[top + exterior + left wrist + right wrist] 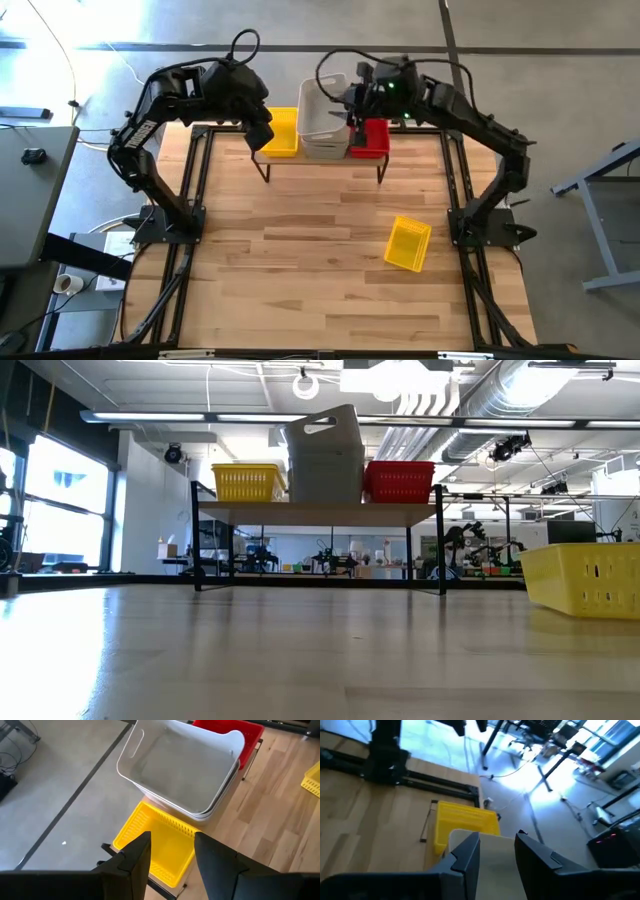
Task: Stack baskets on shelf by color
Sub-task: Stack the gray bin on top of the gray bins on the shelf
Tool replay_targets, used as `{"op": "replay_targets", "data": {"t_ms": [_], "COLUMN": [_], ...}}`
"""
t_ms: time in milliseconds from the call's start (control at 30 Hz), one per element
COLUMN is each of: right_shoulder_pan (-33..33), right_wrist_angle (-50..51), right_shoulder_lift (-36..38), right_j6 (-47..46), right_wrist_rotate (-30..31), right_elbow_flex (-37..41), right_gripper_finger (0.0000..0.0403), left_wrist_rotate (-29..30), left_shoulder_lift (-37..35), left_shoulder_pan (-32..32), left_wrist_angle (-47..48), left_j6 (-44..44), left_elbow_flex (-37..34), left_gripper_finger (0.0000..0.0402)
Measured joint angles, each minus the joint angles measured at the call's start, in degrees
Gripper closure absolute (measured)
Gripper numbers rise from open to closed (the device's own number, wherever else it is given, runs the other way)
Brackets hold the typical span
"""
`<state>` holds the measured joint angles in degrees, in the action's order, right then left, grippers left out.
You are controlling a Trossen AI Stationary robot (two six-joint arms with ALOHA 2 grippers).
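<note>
- Shelf [322, 163] sits at the far edge of the table [300, 260], plank top on thin black legs; everything below is placed relative to it.
- On the shelf, L end: yellow basket stack [280, 133]. Low view shows it upright, rim level.
- On the shelf, middle: grey-white basket stack [321, 122], nested, and the top one sits tilted (low view shows it leaning, one corner higher). Touching or just beside its neighbours on both sides; can't tell which.
- On the shelf, R end: red basket stack [372, 140], partly hidden by the R arm in the high view; clear in the low view.
- Off the shelf: loose yellow basket [408, 243] on the table, well in front of the shelf toward its R end, turned at an angle, lying alone.
- Left gripper [262, 132]: above the shelf's L end, over the yellow stack. Fingers [137, 857] apart, released, holding nothing.
- Right gripper [356, 128]: above the shelf between the grey-white and red stacks. Wrist view shows its fingers [465, 857] spread with the grey-white rim seen between them; whether they touch it, can't tell.
</note>
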<state>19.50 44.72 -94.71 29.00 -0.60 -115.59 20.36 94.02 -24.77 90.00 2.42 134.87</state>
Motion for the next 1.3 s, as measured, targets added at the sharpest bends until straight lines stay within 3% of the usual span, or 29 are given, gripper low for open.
{"op": "replay_targets", "data": {"t_ms": [300,933,1300], "right_shoulder_pan": [0.38,-0.12,-0.06], "right_wrist_angle": [22.67,26.36,27.51], "right_shoulder_lift": [-11.37,-15.41,-16.58], "right_j6": [2.54,6.83,7.49], "right_wrist_rotate": [-2.02,-2.87,2.1], "right_elbow_flex": [-19.42,-15.56,-15.55], "right_gripper_finger": [0.0293,0.0293,0.0293], "left_wrist_rotate": [-0.24,-0.62,-0.85], "left_shoulder_lift": [0.0,0.04,0.04], "left_shoulder_pan": [0.0,0.0,0.01], "left_wrist_angle": [0.0,0.02,0.02], "left_j6": [0.26,0.61,1.49], "left_elbow_flex": [-0.02,-0.04,-0.04], "left_gripper_finger": [0.0259,0.0259,0.0259]}}
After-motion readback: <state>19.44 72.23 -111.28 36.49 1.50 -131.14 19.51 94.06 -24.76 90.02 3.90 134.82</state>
